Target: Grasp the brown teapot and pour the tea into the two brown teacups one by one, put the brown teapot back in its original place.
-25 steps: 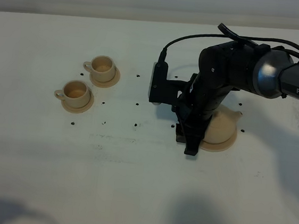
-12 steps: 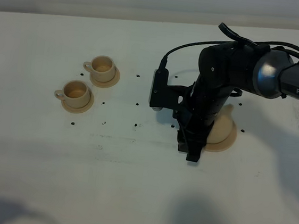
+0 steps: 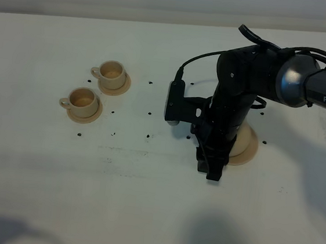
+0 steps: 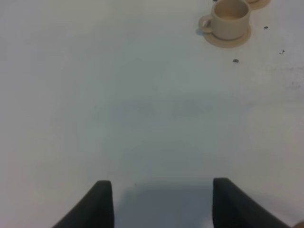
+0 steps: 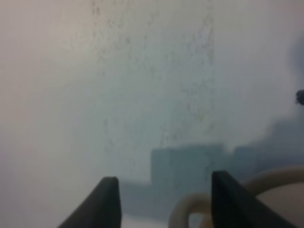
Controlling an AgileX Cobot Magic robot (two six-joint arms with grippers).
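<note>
A white table is seen from above; the brown teapot is found right of the table's middle, well apart from every edge, on its round tan coaster; most of the pot is hidden behind the right arm; the right gripper is held low on the pot's near-left side, pointing down at the tabletop. In the right wrist view its two dark fingers are seen spread apart, with the pot's tan loop handle lying in the gap, close to one finger and clear of the other; contact with the near finger cannot be told. The two brown teacups are set upright on their saucers toward the left edge, just beside each other. The left gripper is shown only by its own camera; its fingers are parted over bare table, with nothing between them, and one teacup lies well ahead of it. Small dark specks are scattered between cups and pot.
</note>
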